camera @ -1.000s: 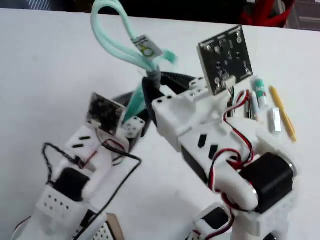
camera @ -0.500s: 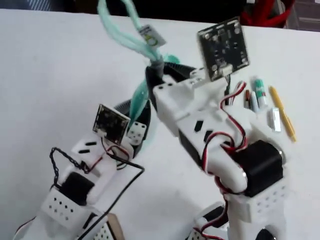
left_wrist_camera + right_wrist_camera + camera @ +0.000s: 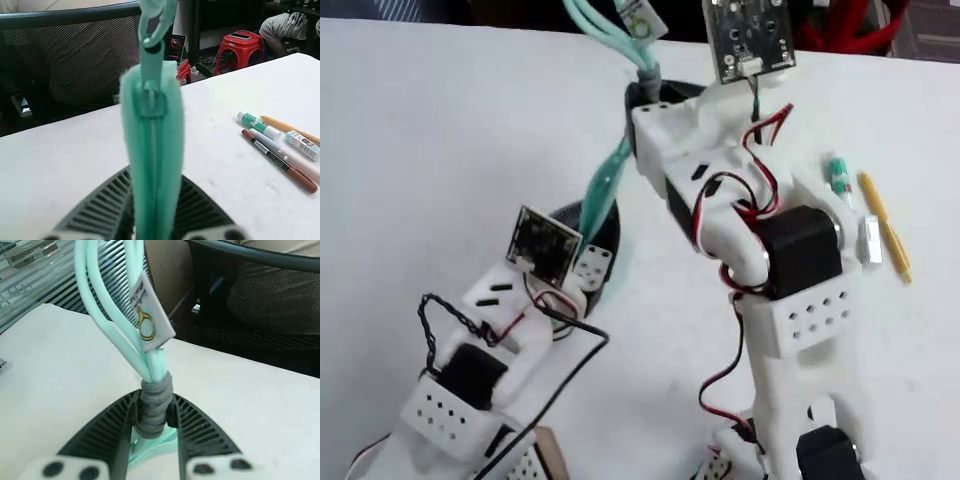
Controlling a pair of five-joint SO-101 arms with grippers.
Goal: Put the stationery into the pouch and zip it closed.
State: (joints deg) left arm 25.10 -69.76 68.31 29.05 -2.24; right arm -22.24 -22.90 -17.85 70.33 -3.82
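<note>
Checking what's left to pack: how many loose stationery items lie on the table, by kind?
Pens: 2, a brown-red pen and a white pen
Yellow-orange pencil: 1
Green-capped white tube: 1
Small pale-blue rectangular block: 1
Total: 5

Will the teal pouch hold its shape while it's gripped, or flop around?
Probably floppy: the pouch is pinched flat and thin in the left gripper. Its cord loops curve loosely above the right gripper, so it is likely soft and light.
</note>
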